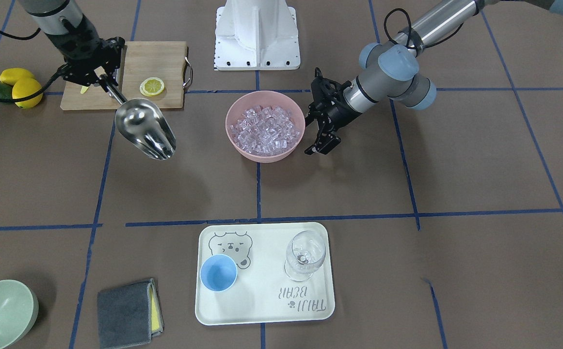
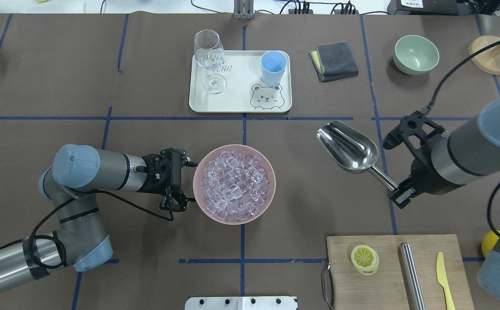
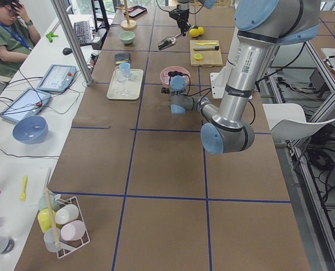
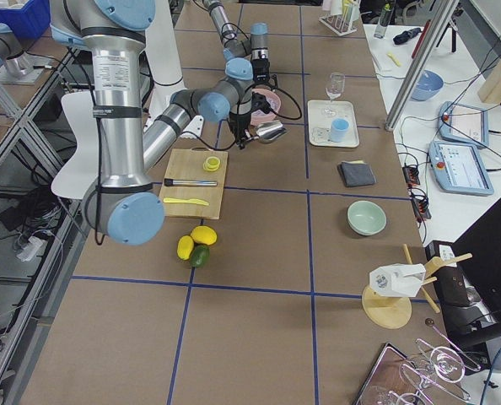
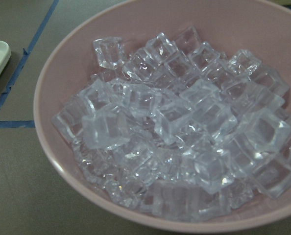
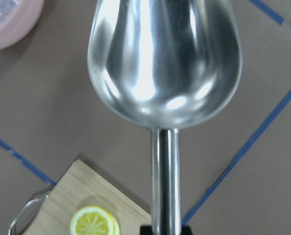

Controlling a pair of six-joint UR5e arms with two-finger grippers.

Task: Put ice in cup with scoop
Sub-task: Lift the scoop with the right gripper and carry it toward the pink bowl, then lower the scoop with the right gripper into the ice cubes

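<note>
L gripper point(image 2: 186, 183) is hovering just beside the left rim of the pink bowl point(image 2: 232, 219), jaws standing wide, gripping nothing; can't tell if a finger is touching the rim. The ice point(image 2: 234, 185) is sitting heaped in that bowl, mid-table, none of it out yet. The cubes are looking hard, glassy and prob. slick: light, loose, likely to tumble and skid off a tilted edge, so they want carrying low in the trough, not pinching. The cup point(image 2: 272, 66) is standing upright and empty on the cream tray point(image 2: 237, 92) at the far side, well apart from the bowl. Being thin plastic, it is prob. light enough to tip if the metal lip knocks it. The scoop point(image 2: 349, 148) is hanging in the air right of the bowl, trough up, mouth pointing toward the tray, empty. It is stiff steel w/ a smooth round handle, which could twist in a grip. R gripper point(image 2: 398, 193) is clamping the very end of that handle, the sensible place, leaving the whole trough free.
</note>
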